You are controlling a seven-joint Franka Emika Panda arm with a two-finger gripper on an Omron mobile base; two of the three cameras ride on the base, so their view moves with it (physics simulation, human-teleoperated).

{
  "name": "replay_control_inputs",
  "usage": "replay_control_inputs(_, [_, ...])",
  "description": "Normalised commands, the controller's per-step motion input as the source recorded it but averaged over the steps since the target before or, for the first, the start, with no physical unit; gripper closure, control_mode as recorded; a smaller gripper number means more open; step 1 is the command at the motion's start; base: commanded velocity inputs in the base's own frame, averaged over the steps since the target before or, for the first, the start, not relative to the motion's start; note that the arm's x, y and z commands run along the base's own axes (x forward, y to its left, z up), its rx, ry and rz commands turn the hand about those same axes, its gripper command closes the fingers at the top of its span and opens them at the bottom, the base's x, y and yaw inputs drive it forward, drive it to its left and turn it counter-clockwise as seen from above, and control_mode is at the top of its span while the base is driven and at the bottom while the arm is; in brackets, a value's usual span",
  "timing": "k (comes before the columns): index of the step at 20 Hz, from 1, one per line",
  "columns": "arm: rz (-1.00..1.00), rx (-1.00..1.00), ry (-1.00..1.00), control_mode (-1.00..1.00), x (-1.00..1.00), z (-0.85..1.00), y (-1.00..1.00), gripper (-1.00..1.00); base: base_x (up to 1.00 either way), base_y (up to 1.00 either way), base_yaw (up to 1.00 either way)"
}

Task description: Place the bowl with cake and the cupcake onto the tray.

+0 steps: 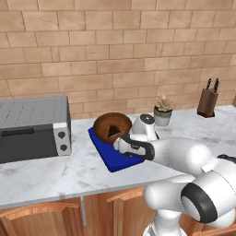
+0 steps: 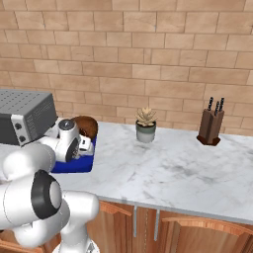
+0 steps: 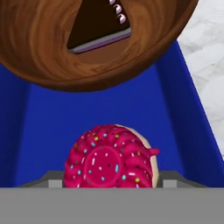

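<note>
The cupcake [image 3: 111, 159], pink-red with sprinkles, sits between my gripper's [image 3: 111, 181] two fingertips, which press its sides just above the deep-blue tray [image 3: 100, 113]. Beyond it the brown bowl with cake [image 3: 87, 48] rests on the far end of the tray, the dark wedge inside. From the left base view the bowl [image 1: 112, 126] stands at the back of the tray [image 1: 115, 162], and my gripper [image 1: 119, 144] reaches low over the tray's middle, right in front of the bowl. The right base view has the gripper [image 2: 86, 146] beside the bowl [image 2: 86, 126] over the tray [image 2: 74, 165].
A grey toaster oven [image 1: 32, 129] stands left of the tray. A small potted plant [image 1: 163, 110] and a knife block [image 1: 208, 101] stand at the back right, against the brick wall. The marble counter's front edge runs just before the tray.
</note>
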Motion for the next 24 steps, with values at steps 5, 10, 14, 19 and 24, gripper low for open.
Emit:
replay_control_inputs(5, [0.0,0.0,0.0,-1.0,0.03,-0.08,0.06,-1.0,0.0,0.0,0.0])
replay_control_inputs(10, [-0.02,0.0,0.0,-1.0,0.03,0.01,0.0,-1.0,0.0,0.0,0.0])
replay_control_inputs(14, [-0.05,0.0,0.0,-1.0,0.01,0.17,0.0,-1.0,0.0,0.0,0.0])
replay_control_inputs(19, [-0.05,0.0,0.0,-1.0,-0.04,0.29,-0.02,-1.0,0.0,0.0,0.0])
replay_control_inputs(24, [-0.05,0.05,0.0,-1.0,-0.47,0.51,-0.29,-1.0,0.0,0.0,0.0])
